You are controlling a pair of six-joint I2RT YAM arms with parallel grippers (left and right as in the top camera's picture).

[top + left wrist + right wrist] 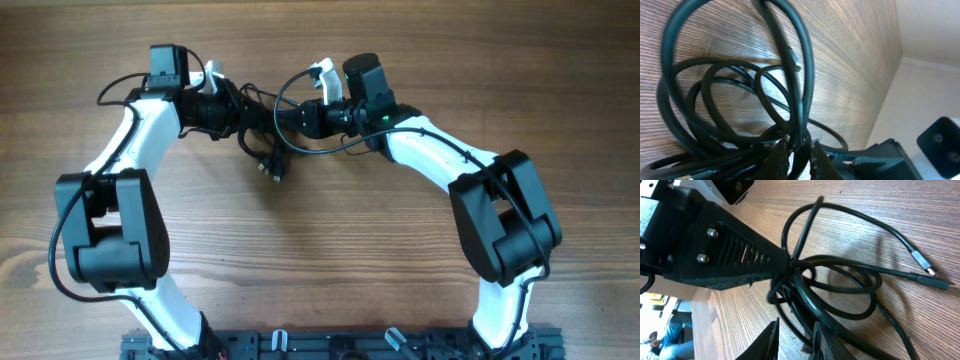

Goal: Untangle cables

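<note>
Two grippers on the cables (268, 158), far centre | left gripper (240, 108) clenched on one strand | right gripper (284, 115) part open just beside it — likely braced to pull loops apart

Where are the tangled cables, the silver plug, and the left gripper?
cables (264, 148): overhead view, middle of the clump.
silver plug (926, 268): right wrist view, its metal tip.
left gripper (799, 159): left wrist view, between its fingertips.

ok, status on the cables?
Left fingers shut on cables. Right fingers astride them, grip unclear. Tangle not yet undone.
</note>
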